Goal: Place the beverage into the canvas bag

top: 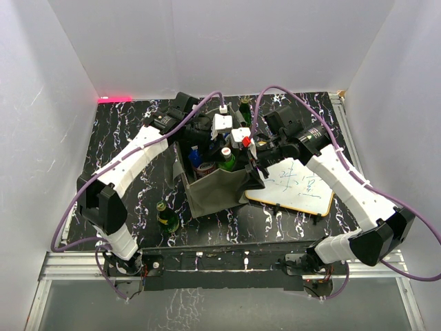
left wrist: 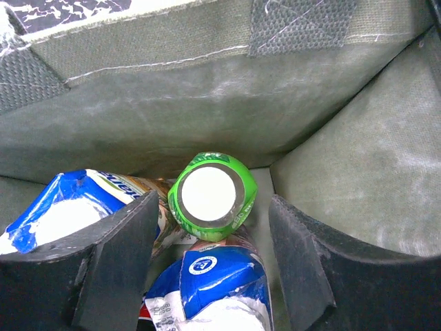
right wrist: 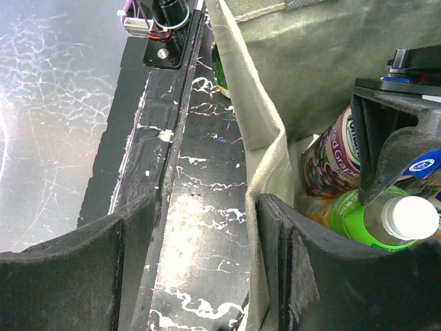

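Green bottle (left wrist: pixel 211 195), white cap, sits inside the canvas bag (top: pixel 217 187) near a corner, cap facing the left wrist camera. Tilt is hard to judge. It's packed against two blue-and-white labelled bottles (left wrist: pixel 207 289) and near a purple-labelled bottle (right wrist: pixel 337 162), so there's little free room inside.

The bag is mid-table with its mouth open and its soft walls sagging. The whiteboard (top: pixel 293 186) lies just beside its right side. A loose dark-green bottle (top: pixel 166 218) stands on the table (top: pixel 131 131) off the bag's front-left corner, apart from it. The front table strip is otherwise open.

Left gripper (left wrist: pixel 213 205) is down in the bag with its jaws apart. The fingers flank the green bottle's top with a slim gap each side, no contact visible.

Right gripper (right wrist: pixel 207 198) has its jaws wide apart, straddling the bag's right-hand rim, one finger inside and one outside. The cloth lies against the inner finger, not pinched.

The bag floor is hidden under the bottles. From above, wrists and cables (top: pixel 207 103) cover most of the bag mouth, so the bottle count is unclear.
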Available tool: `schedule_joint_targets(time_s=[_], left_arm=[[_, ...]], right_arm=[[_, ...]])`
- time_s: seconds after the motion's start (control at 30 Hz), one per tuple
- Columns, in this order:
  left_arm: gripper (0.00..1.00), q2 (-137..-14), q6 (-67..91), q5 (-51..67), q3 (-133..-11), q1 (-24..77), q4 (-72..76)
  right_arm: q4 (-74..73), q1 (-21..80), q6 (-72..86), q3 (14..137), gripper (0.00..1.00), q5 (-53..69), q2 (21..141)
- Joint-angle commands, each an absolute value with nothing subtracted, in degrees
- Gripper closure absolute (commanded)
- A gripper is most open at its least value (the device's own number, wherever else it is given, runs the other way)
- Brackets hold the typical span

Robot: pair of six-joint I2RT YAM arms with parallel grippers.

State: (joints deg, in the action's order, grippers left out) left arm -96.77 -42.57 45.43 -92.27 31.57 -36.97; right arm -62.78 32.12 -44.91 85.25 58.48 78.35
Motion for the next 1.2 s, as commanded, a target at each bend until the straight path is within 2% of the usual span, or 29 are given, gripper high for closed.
schedule_joint_targets(time_s=[0.0, 0.4, 0.57, 0.77, 1.0, 1.17], left_arm=[[0.36, -93.14, -42.54, 47.73, -94.43, 31.37, -38.35], [0.22, -91.83, -41.90, 53.70, -102.76, 31.25, -44.52], [0.18, -90.77, -41.92, 53.72, -105.46, 30.23, -46.54], [0.15, -88.88, -31.82, 53.92, -107.74, 24.53, -41.96], [0.13, -84.25, -17.28, 54.72, -106.10, 13.26, -34.10], [0.12, -80.61, -12.64, 53.81, -104.03, 6.50, -30.68]], right_arm=[[-61.27, 31.81, -44.43, 85.25, 0.37, 59.90, 76.20], [-58.23, 29.77, -39.09, 89.79, 0.31, 61.97, 76.51], [-53.78, 26.41, -31.93, 92.99, 0.30, 64.53, 76.19], [-45.89, 21.27, -20.63, 95.25, 0.30, 63.97, 74.51], [-32.50, 9.86, -1.97, 93.21, 0.30, 51.87, 73.51], [-27.81, 7.66, 1.27, 90.03, 0.29, 40.70, 74.41]])
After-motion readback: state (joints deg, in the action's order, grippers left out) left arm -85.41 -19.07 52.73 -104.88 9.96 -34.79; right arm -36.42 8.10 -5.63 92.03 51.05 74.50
